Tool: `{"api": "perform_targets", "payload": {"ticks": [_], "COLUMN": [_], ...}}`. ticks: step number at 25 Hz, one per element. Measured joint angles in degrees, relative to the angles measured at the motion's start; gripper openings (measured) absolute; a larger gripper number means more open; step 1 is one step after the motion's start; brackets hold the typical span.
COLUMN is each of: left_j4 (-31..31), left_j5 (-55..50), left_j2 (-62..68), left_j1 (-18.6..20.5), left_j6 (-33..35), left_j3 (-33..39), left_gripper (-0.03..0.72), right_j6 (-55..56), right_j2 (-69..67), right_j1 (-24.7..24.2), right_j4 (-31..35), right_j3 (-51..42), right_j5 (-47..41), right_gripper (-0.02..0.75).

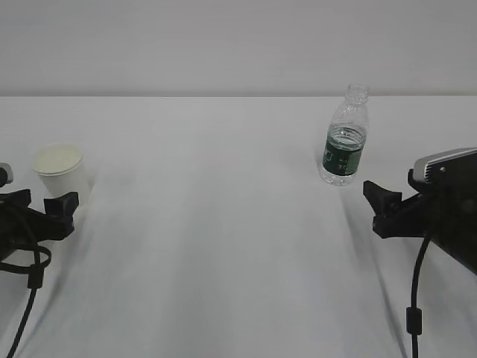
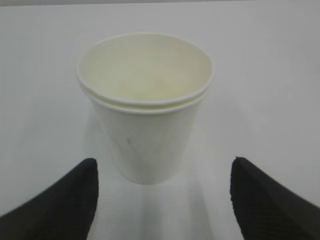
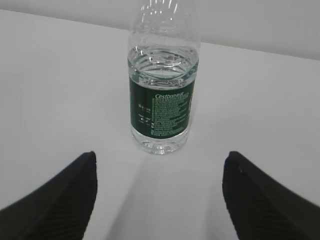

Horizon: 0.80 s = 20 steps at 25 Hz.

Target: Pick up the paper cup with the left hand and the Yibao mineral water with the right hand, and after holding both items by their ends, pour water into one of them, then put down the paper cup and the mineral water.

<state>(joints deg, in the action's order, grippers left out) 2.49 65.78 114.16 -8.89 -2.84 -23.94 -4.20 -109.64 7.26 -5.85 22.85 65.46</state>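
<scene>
L gripper point(image 2: 162, 200) spread wide, nothing between the pads; both black fingertips point(image 2: 60, 200) show at bottom corners of L wrist view, resting low over the white table point(image 2: 280, 75). Paper cup point(image 2: 145, 105) stands upright just ahead of the gap, centre frame, not touching either finger; looks like two rolled rims stacked, pale cream inside, appears empty. In ext. view same gripper point(image 1: 45, 205) sits at far left edge, cup point(image 1: 61, 171) just behind it, mid-left. R gripper point(image 3: 160, 200) also spread wide, holding nothing, fingers at bottom corners of R wrist view. Yibao mineral water point(image 3: 162, 95) upright ahead of the gap, upper centre, clear of both fingers; no cap, water level abt at top of green label. Ext. view: R gripper point(image 1: 384, 205) at right edge, bottle point(image 1: 345, 138) upper right, near but apart.
</scene>
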Motion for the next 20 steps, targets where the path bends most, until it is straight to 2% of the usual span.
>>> {"api": "perform_targets", "payload": {"ticks": [15,20], "left_j4": [0.1,0.3], "left_j5": [0.0,0.0], "left_j2": [4.7,4.8], "left_j1": [0.0,1.4], "left_j6": [-0.5,-0.5], "left_j3": [-4.5,-4.7], "left_gripper": [0.593,0.593], "right_j6": [0.0,0.0], "right_j2": [-4.7,-6.6], "right_j1": [0.0,0.0], "right_j4": [-0.2,-0.9], "right_j3": [4.6,6.5], "right_j5": [0.2,0.2], "right_gripper": [0.591,0.591]}}
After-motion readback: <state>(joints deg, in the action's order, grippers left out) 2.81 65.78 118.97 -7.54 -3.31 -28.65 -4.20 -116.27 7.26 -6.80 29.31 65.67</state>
